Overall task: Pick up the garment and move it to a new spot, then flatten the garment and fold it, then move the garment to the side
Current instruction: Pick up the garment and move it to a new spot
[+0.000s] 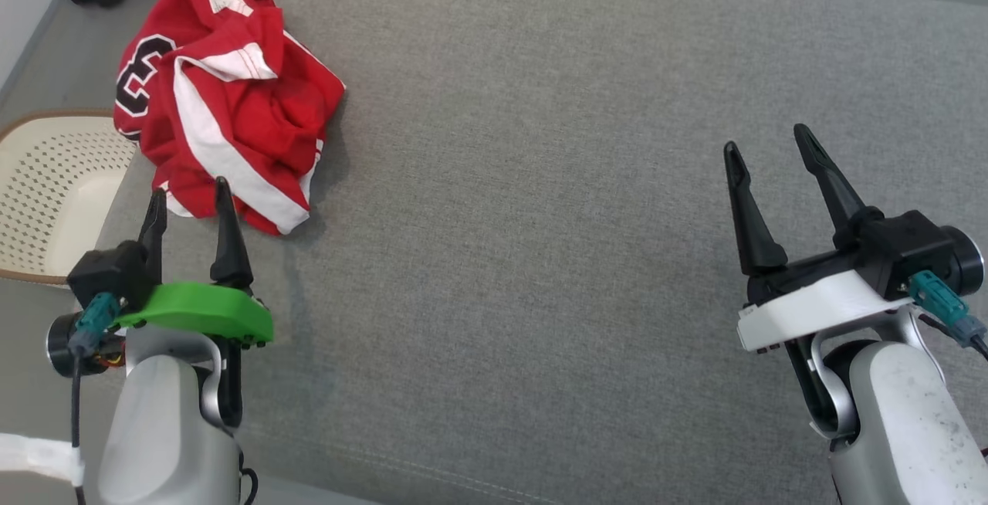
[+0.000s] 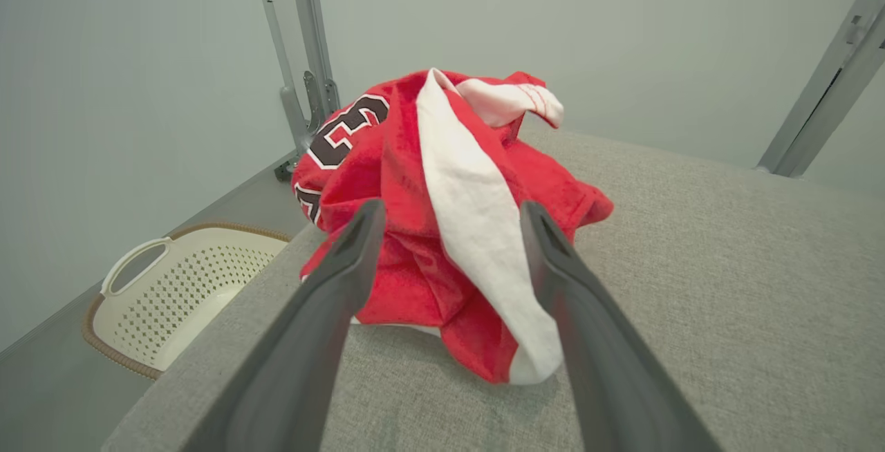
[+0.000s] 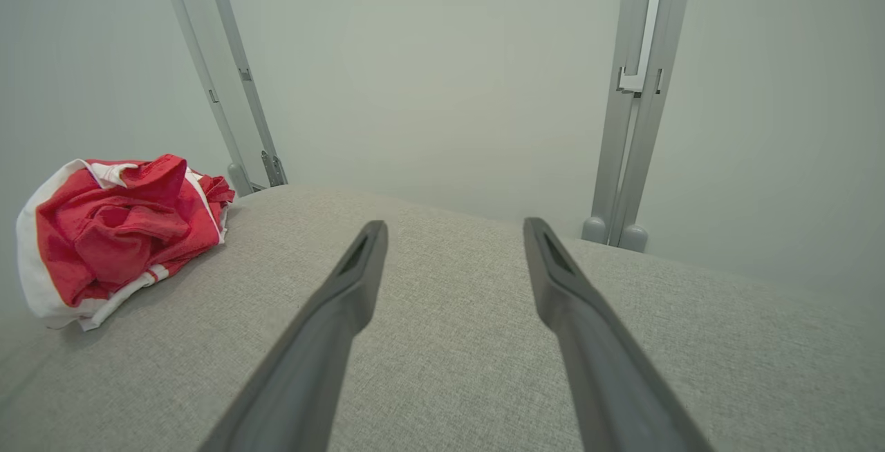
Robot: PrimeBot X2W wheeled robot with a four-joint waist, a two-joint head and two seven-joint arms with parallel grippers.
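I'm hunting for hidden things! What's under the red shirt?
The red shirt lies crumpled on the grey cushion, by its left edge. Cushion fabric shows beside it; whatever is directly beneath the heap is covered.

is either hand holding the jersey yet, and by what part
Nothing is held. The left hand stands open at the jersey's near edge; the right hand is open over bare cushion.

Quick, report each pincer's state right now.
Left pincer: open, holding nothing, tips close to the red jersey.
Right pincer: open, holding nothing, above the gray cushion.
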